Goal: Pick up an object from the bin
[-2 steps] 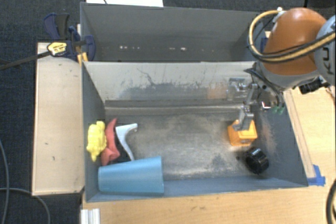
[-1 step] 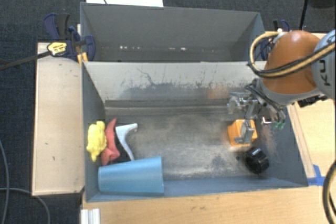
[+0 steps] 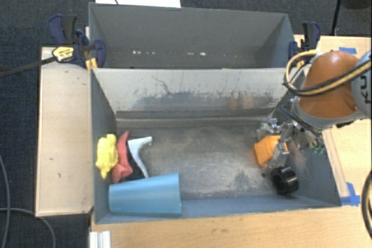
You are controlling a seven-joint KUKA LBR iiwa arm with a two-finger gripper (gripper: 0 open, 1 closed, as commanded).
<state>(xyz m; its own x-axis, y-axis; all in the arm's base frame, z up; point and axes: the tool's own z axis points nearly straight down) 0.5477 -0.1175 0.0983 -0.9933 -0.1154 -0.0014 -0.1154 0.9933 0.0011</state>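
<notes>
Logging an orange block (image 3: 263, 152) on the floor of the bin (image 3: 192, 96), in its right part, about midway between front and back. We see the gripper (image 3: 278, 144) right at this block, against its right side, with metal parts of the tool above and beside it. We cannot tell whether the gripper is open or closed, nor whether it has the block in its grasp; the tool's own body hides the contact. The block looks to rest low in the bin.

Just in front of the gripper, toward the front right corner, lies a black round thing (image 3: 285, 180), close to the block but apart from it.

The middle of the bin floor is bare grey metal.

Well apart, at the left side, we note a small group: a yellow lump (image 3: 106, 154) nearest the left wall, a pink piece (image 3: 123, 161) touching it, and a white piece (image 3: 139, 151) just beside the pink one. A blue cup (image 3: 145, 194) lies on its side in the front left corner, before those three.
</notes>
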